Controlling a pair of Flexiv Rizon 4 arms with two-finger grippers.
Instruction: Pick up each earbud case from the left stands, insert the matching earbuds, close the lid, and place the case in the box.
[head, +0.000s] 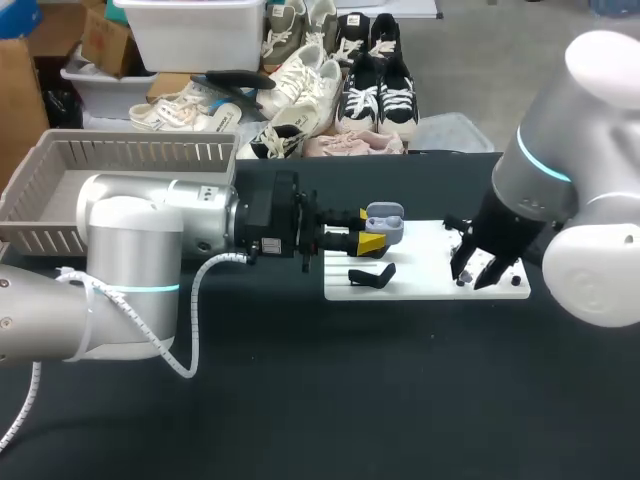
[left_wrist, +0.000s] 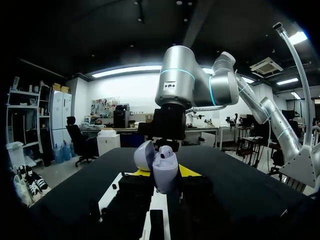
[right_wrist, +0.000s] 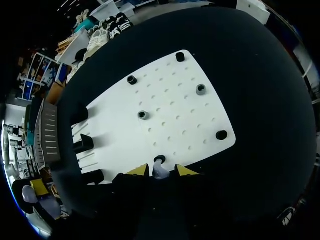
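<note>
A: Status?
B: Left gripper (head: 370, 228) clamps the open case (head: 386, 221) over the board's (head: 420, 288) left end. Right gripper (head: 474, 272) is open around an earbud (right_wrist: 159, 171) at the board's right side. Insertion, lid and box (head: 60, 160) drop beyond the board's left are all pending.

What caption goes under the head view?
Left gripper holds an open earbud case; right gripper hangs over the white board.

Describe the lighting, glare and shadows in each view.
Head view: even light, soft sheen on the left arm, white board bright against the black table. Left wrist view: light from behind leaves the left gripper dark; the open earbud case it holds is lit. Right wrist view: board evenly lit, no glare, right gripper in shadow.
</note>
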